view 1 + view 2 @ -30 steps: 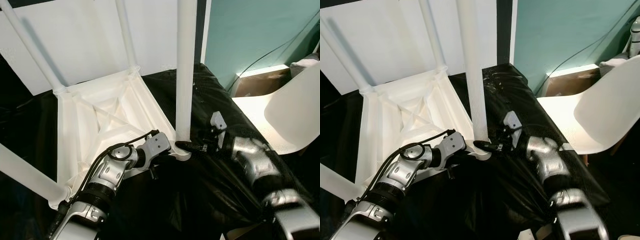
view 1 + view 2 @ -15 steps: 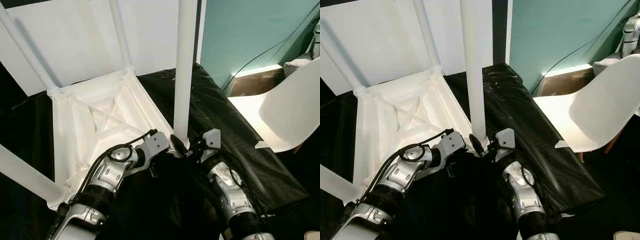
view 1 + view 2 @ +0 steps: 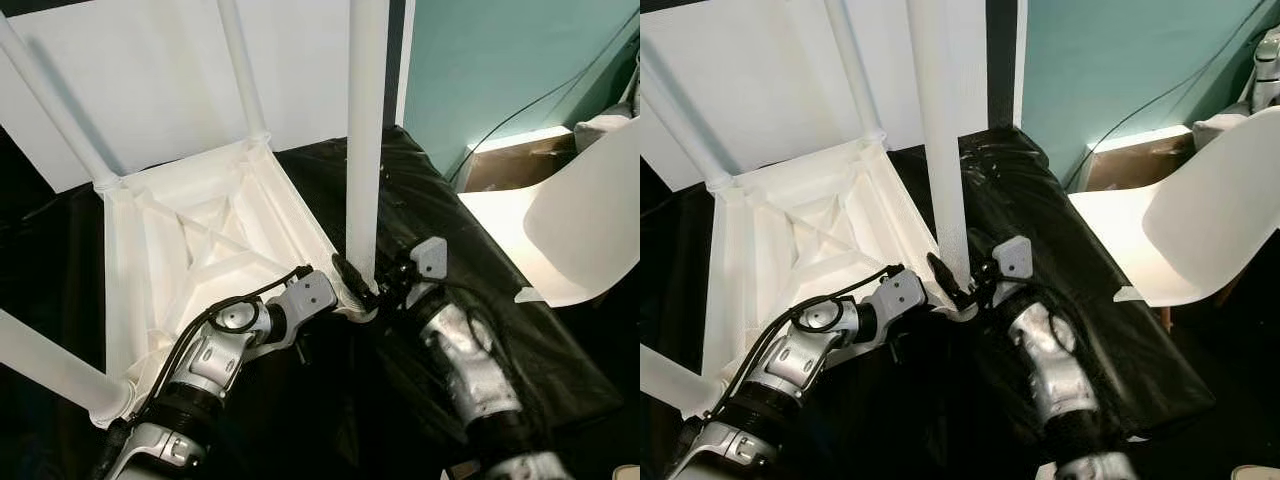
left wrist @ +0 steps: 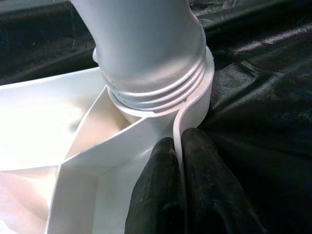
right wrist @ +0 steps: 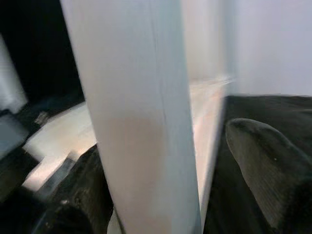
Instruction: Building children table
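Pinched shut on the thin white rim of the upturned tabletop (image 3: 190, 250), the left gripper (image 4: 176, 161) steadies the corner just below the socket where the near leg (image 3: 365, 130) screws in; the left wrist view shows both black fingers (image 4: 204, 185) clamped either side of that rim, with the leg's threads partly seated in the collar. Across the corner, the right gripper (image 3: 362, 285) straddles the base of the same leg, one finger on each side of the post in the right wrist view, but the blur there leaves it unclear whether the fingers actually press on it. The table lies upside down on a black sheet (image 3: 450, 230), its other legs (image 3: 242, 70) already standing in their corners. The step in hand looks like tightening this last leg; next, the right gripper probably needs to close firmly and twist while the left holds the frame against turning.
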{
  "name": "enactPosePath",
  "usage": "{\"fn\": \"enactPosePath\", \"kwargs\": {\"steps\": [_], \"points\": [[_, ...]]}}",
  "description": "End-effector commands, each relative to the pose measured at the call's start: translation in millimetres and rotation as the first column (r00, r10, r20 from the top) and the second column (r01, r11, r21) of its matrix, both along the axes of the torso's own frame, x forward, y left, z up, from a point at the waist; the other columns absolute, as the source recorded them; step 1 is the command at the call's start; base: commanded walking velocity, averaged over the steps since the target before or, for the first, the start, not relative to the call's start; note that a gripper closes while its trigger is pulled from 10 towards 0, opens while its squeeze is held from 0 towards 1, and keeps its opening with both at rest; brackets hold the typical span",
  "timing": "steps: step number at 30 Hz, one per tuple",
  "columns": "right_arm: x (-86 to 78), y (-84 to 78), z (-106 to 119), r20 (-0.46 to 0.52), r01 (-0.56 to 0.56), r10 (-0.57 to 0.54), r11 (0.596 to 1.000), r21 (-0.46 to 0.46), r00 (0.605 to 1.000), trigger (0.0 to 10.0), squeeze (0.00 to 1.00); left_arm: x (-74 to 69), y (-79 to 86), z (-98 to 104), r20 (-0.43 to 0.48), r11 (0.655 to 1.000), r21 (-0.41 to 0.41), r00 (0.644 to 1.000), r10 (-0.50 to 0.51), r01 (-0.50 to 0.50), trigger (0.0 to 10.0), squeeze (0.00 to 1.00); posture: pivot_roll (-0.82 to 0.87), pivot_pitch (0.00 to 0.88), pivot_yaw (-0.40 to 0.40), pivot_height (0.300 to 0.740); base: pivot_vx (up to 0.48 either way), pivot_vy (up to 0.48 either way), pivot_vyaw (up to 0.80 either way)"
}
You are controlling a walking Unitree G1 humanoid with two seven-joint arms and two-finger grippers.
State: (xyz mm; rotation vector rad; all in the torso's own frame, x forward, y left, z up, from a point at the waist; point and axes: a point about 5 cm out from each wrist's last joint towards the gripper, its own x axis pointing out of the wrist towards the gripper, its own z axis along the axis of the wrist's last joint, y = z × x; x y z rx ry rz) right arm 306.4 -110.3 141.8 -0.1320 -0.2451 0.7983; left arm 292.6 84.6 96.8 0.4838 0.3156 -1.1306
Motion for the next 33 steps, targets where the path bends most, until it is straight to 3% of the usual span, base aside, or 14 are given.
{"fn": "enactPosePath", "kwargs": {"steps": [1, 3, 4, 6, 9, 10, 19, 23, 25, 26, 29, 30, 31, 33], "points": [[1.6, 1.2, -3.8, -0.037, -0.092, 0.091, 0.995, -0.034, 0.995, 10.0, 0.00, -28.6, 6.1, -52.6, -0.223, 0.999, 0.037, 0.974, 0.036, -0.029, 10.0, 0.00, 0.08, 0.000, 0.005, 0.740, 0.000, 0.000, 0.00], [6.0, -5.6, -3.1, -0.054, -0.178, 0.173, 0.976, -0.127, 0.983, 10.0, 0.00, -26.9, 4.6, -51.2, -0.220, 0.999, 0.037, 0.975, 0.030, -0.023, 10.0, 0.00, 0.07, 0.000, 0.011, 0.740, 0.000, 0.000, 0.00], [6.0, -5.6, -3.1, -0.054, -0.178, 0.173, 0.976, -0.127, 0.983, 10.0, 0.00, -26.9, 4.6, -51.2, -0.220, 0.999, 0.037, 0.975, 0.030, -0.023, 10.0, 0.00, 0.07, 0.000, 0.011, 0.740, 0.000, 0.000, 0.00], [9.4, -9.5, -5.7, -0.099, -0.261, 0.244, 0.940, -0.221, 0.965, 10.0, 0.00, -24.4, 3.8, -48.6, -0.214, 0.999, 0.038, 0.977, 0.028, -0.020, 10.0, 0.00, 0.06, 0.000, 0.014, 0.740, 0.000, 0.000, 0.00], [11.3, -11.0, -6.3, -0.111, -0.272, 0.252, 0.931, -0.243, 0.961, 10.0, 0.00, -23.8, 3.6, -47.9, -0.212, 0.999, 0.039, 0.977, 0.027, -0.019, 10.0, 0.00, 0.06, 0.000, 0.014, 0.740, 0.000, 0.000, 0.00], [13.4, -11.5, -1.9, -0.100, -0.278, 0.262, 0.935, -0.221, 0.960, 0.0, 0.00, -23.6, 4.4, -46.9, -0.209, 0.999, 0.040, 0.978, 0.028, -0.020, 10.0, 0.00, 0.07, 0.000, 0.018, 0.740, 0.000, 0.000, 0.00], [13.3, -10.8, 2.8, -0.092, -0.291, 0.279, 0.939, -0.181, 0.956, 0.0, 0.00, -24.4, 6.1, -47.0, -0.209, 0.999, 0.042, 0.977, 0.031, -0.022, 10.0, 0.00, 0.07, 0.000, 0.025, 0.740, 0.000, 0.000, 0.00], [6.4, -5.1, -6.9, -0.128, -0.276, 0.266, 0.958, -0.074, 0.956, 0.0, 0.00, -22.2, 4.5, -46.2, -0.204, 0.999, 0.039, 0.978, 0.035, -0.027, 10.0, 0.00, 0.06, 0.000, 0.007, 0.740, 0.000, 0.000, 0.00], [-1.3, 4.9, -15.6, -0.133, -0.175, 0.175, 0.984, 0.011, 0.975, 0.0, 0.00, -18.1, 2.5, -44.1, -0.194, 0.999, 0.031, 0.980, 0.042, -0.036, 10.0, 0.00, 0.04, 0.000, -0.003, 0.740, 0.000, 0.000, 0.00], [-1.3, 4.9, -15.6, -0.133, -0.175, 0.175, 0.984, 0.011, 0.975, 0.0, 0.00, -18.1, 2.5, -44.1, -0.194, 0.999, 0.031, 0.980, 0.042, -0.036, 10.0, 0.00, 0.04, 0.000, -0.003, 0.740, 0.000, 0.000, 0.00], [-4.2, 7.6, -17.7, -0.123, -0.025, 0.036, 0.995, 0.095, 0.992, 0.0, 0.00, -17.0, 2.1, -43.6, -0.192, 0.999, 0.030, 0.981, 0.042, -0.037, 10.0, 0.00, 0.04, 0.000, 0.000, 0.740, 0.000, 0.000, 0.00], [-3.1, 3.6, -15.8, -0.106, 0.072, -0.056, 0.986, 0.150, 0.993, 0.0, 0.00, -16.9, 2.7, -43.8, -0.192, 0.999, 0.032, 0.981, 0.041, -0.035, 10.0, 0.00, 0.03, 0.000, 0.005, 0.740, 0.000, 0.000, 0.00], [-3.1, 3.6, -15.8, -0.106, 0.072, -0.056, 0.986, 0.150, 0.993, 0.0, 0.00, -16.9, 2.7, -43.8, -0.192, 0.999, 0.032, 0.981, 0.041, -0.035, 10.0, 0.00, 0.03, 0.000, 0.005, 0.740, 0.000, 0.000, 0.00], [-3.1, -2.9, -14.0, -0.093, 0.204, -0.187, 0.952, 0.230, 0.978, 0.0, 0.00, -15.9, 3.7, -43.6, -0.191, 0.999, 0.035, 0.981, 0.039, -0.033, 10.0, 0.00, 0.03, 0.000, 0.011, 0.740, 0.000, 0.000, 0.00]]}}
